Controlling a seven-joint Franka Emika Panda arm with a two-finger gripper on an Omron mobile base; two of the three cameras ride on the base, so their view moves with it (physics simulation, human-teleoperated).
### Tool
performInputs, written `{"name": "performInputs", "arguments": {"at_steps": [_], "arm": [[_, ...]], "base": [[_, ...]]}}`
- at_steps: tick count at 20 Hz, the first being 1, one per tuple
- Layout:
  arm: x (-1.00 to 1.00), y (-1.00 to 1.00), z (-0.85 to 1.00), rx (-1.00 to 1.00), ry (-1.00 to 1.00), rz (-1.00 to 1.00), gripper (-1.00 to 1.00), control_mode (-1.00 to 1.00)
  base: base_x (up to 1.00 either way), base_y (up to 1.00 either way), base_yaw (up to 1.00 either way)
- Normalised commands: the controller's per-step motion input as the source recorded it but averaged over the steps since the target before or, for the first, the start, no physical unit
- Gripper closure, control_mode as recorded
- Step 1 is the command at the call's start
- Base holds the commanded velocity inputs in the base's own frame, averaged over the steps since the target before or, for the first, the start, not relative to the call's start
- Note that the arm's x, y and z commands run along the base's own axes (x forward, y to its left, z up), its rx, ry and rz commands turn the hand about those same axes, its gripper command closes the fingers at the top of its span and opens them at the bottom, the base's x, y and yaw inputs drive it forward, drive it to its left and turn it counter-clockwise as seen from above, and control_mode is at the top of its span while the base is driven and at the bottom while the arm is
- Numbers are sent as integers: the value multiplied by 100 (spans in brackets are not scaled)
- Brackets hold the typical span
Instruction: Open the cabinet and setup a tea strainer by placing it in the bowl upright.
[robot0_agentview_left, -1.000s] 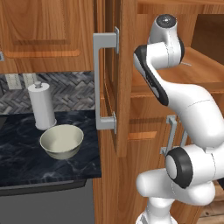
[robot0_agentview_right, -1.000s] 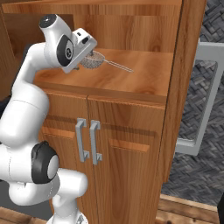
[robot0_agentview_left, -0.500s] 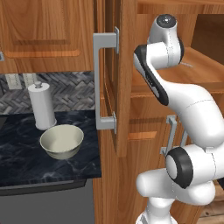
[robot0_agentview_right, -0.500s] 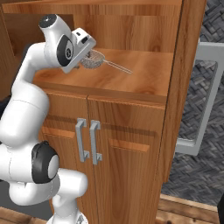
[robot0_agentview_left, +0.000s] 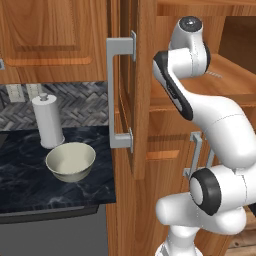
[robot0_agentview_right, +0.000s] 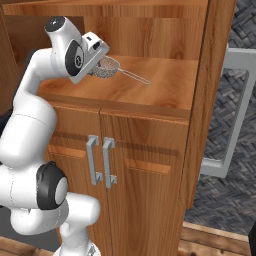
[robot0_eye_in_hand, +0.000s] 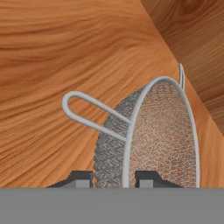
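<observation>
Silver mesh of the tea strainer (robot0_eye_in_hand: 148, 140) sits right between my gripper (robot0_eye_in_hand: 114, 178) fingertips (robot0_eye_in_hand: 81, 178), its rim edge running up from the gap. My jaws stand narrowly apart, either side of the basket wall; whether they press it I cannot tell. It lies tilted on the wooden shelf (robot0_agentview_right: 160, 85), thin handle pointing away.

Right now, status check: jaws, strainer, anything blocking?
Jaws straddle the tea strainer rim on the cabinet shelf. Cabinet door open. Bowl on the counter. No obstruction seen.
</observation>
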Motion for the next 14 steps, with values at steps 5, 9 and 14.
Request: {"name": "performInputs", "arguments": {"at_steps": [5,9,14], "arm": [[0,0,-1,-1,-1,0,100,-100],[-38,0,-2,-14,-18,-1,100,-100],[-51,0,1,-7,-6,-1,100,-100]], "base": [[0,0,0],[0,0,0],[0,0,0]]}}
